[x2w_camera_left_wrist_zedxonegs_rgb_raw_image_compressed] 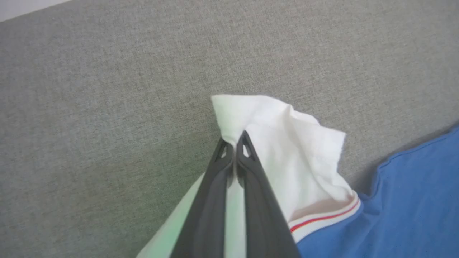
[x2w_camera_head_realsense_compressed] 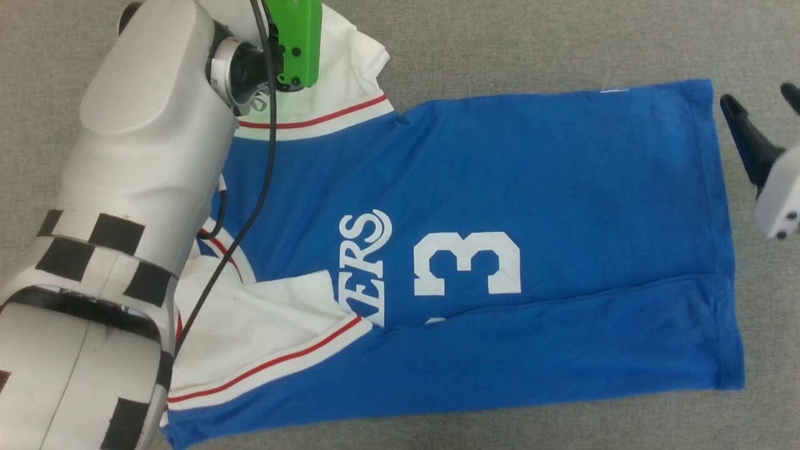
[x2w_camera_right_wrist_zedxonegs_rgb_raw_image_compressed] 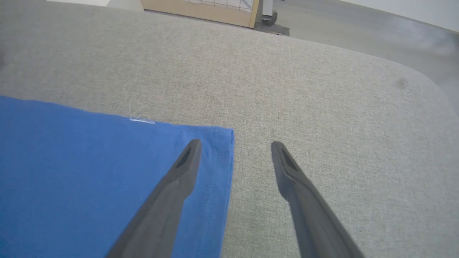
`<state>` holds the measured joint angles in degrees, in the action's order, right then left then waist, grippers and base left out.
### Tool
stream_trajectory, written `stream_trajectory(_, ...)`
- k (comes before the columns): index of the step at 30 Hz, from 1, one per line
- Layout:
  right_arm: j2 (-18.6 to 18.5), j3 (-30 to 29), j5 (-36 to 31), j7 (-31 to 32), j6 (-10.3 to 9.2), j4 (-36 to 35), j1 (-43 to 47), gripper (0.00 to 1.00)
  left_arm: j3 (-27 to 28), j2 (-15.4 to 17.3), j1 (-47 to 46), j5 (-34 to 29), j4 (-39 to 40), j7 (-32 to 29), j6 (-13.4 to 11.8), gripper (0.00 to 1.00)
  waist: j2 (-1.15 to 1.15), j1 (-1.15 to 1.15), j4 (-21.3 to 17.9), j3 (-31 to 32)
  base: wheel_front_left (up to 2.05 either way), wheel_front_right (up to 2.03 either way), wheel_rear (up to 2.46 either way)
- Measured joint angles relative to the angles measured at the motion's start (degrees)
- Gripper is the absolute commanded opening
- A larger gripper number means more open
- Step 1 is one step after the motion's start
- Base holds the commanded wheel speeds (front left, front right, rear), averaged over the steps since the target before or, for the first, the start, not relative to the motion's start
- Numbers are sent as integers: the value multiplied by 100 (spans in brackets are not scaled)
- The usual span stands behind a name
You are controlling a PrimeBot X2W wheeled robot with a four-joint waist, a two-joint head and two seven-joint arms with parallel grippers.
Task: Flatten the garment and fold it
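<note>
Pinching the crumpled edge of the white sleeve (x2w_camera_left_wrist_zedxonegs_rgb_raw_image_compressed: 279,143) of the garment (x2w_camera_left_wrist_zedxonegs_rgb_raw_image_compressed: 412,200), the left gripper (x2w_camera_left_wrist_zedxonegs_rgb_raw_image_compressed: 235,143) has its two dark fingers pressed together, with white cloth caught at their tips and rising just past them. To that gripper's right the sleeve runs down to its red-striped band and meets the blue body. Ahead of it and to its left lies the bare grey cloth surface (x2w_camera_left_wrist_zedxonegs_rgb_raw_image_compressed: 107,107). In the head view the pale left arm (x2w_camera_head_realsense_compressed: 144,156) covers the collar end of the garment, which lies spread out with the white "3" and "ERS" facing up and a long fold line across the blue body. The right gripper (x2w_camera_right_wrist_zedxonegs_rgb_raw_image_compressed: 235,144) hovers with its fingers spread wide, straddling the blue corner of the hem: its left finger is over the cloth, its right finger over the bare surface. Farther ahead of it the surface curves away, and beyond that stands a wooden panel (x2w_camera_right_wrist_zedxonegs_rgb_raw_image_compressed: 200,10).
</note>
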<state>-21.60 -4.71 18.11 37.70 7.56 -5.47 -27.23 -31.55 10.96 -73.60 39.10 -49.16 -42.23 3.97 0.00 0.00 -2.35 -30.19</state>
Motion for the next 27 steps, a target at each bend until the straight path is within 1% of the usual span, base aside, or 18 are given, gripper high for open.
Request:
stream_trajectory(1, -65, 94, -24, 265, -1, 15, -159, 100, 27, 10, 1, 12, 51, 1, -1, 0, 0, 0, 1, -1, 0, 0, 0)
stream_trajectory(3, -208, 297, -91, 1021, 0, 122, -554, 100, 52, 49, -1, 34, 189, -11, -2, 0, 0, 0, 10, -20, 0, 0, 0)
stream_trajectory(6, -441, 683, -204, 1992, 0, 308, -1047, 100, 68, 96, 0, 52, 411, -57, -8, 0, 0, 0, 46, -80, 0, 0, 0)
stream_trajectory(10, -662, 1178, -268, 2886, 0, 545, -1527, 100, 79, 155, 7, 156, 719, -111, -58, 0, 0, 0, 121, -180, 0, 0, 0)
stream_trajectory(13, -734, 1413, -269, 3143, 0, 719, -1734, 100, 84, 169, 19, 175, 944, -134, -102, 0, 0, 0, 191, -258, 0, 0, 0)
stream_trajectory(18, -748, 1728, -256, 3145, 0, 972, -1853, 100, 89, 209, 86, 189, 1268, -166, -153, 0, 0, 0, 295, -393, 0, 0, 0)
stream_trajectory(24, -854, 1846, -49, 3137, -1, 1089, -1913, 100, 91, 311, 223, 227, 1550, -204, -196, 0, 0, 0, 368, -517, 0, 0, 0)
stream_trajectory(25, -854, 1836, 12, 3147, -1, 1110, -1917, 49, 93, 333, 242, 227, 1584, -211, -204, 0, 0, 0, 370, -526, 0, 0, 0)
stream_trajectory(26, -856, 1828, 57, 3147, -1, 1116, -1924, 21, 107, 359, 266, 237, 1625, -215, -211, 0, 0, 0, 367, -533, 0, 0, 0)
stream_trajectory(27, -866, 1828, 79, 3147, -1, 1116, -1929, 0, 113, 387, 292, 245, 1662, -216, -226, 0, 0, 0, 361, -535, 0, 0, 0)
